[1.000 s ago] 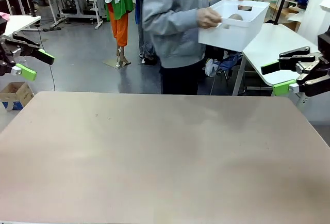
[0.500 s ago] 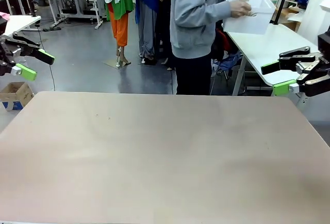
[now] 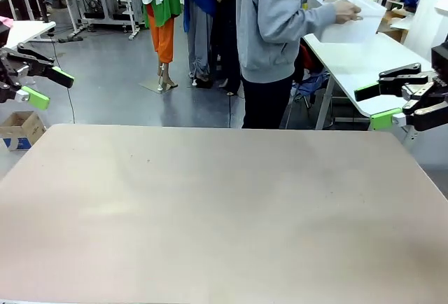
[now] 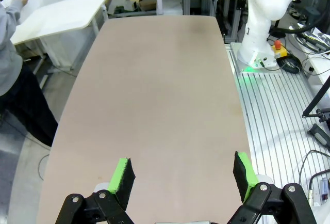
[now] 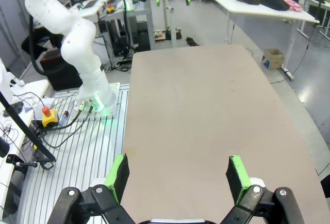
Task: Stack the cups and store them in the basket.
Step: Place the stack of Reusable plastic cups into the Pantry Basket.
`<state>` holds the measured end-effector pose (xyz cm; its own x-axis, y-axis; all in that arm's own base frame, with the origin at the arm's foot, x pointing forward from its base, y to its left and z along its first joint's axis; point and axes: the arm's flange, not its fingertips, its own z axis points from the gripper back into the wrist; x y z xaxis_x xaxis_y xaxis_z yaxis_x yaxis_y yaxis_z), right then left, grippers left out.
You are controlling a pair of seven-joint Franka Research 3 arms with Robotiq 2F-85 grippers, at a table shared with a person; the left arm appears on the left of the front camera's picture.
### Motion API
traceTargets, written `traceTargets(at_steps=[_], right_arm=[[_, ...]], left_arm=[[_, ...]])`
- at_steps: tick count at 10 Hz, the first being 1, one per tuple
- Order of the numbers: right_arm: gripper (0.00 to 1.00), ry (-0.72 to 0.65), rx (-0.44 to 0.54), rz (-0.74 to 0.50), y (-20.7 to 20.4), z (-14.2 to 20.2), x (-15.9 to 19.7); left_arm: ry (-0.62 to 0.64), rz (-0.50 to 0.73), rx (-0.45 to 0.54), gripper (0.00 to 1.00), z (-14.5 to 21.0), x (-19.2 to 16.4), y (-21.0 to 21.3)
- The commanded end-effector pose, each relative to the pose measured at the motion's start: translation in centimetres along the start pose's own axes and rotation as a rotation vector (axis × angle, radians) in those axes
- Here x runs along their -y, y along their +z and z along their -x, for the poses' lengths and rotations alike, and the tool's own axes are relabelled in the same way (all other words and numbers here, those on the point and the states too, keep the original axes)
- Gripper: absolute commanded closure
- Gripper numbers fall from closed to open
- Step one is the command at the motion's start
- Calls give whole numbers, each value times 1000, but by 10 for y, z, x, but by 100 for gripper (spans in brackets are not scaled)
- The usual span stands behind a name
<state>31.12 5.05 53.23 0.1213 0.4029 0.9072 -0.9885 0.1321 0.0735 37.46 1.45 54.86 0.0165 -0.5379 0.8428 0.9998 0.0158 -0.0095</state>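
A person (image 3: pixel 273 31) beyond the far edge of the table holds the white basket (image 3: pixel 353 25) over a white side table (image 3: pixel 357 62) at the back right. The cups are hidden from me. My left gripper (image 3: pixel 49 87) hangs open off the table's left side with nothing between its green pads. It shows again in its own wrist view, left gripper (image 4: pixel 183 175), looking down the length of the bare tan table (image 4: pixel 160 95). Off the right side, my right gripper (image 3: pixel 372 106) is open too, and the right gripper (image 5: pixel 178 177) holds nothing.
The tan table (image 3: pixel 224 206) stretches between both arms. A cardboard box (image 3: pixel 19 129) sits on the floor at the left. The right arm's white base (image 4: pixel 265 22) and the left arm's base (image 5: pixel 85 48) stand along the near side.
The person has turned and carried the basket to the right, from above the table's far edge to over the side table. Neither arm has moved.
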Motion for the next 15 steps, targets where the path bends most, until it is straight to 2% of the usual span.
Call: traceTargets(at_steps=[1,15], right_arm=[[0,15,31,3,-1,-2,0],[0,15,31,3,-1,-2,0]], left_arm=[[-9,11,0,0,-1,0,3],[-9,11,0,0,-1,0,3]])
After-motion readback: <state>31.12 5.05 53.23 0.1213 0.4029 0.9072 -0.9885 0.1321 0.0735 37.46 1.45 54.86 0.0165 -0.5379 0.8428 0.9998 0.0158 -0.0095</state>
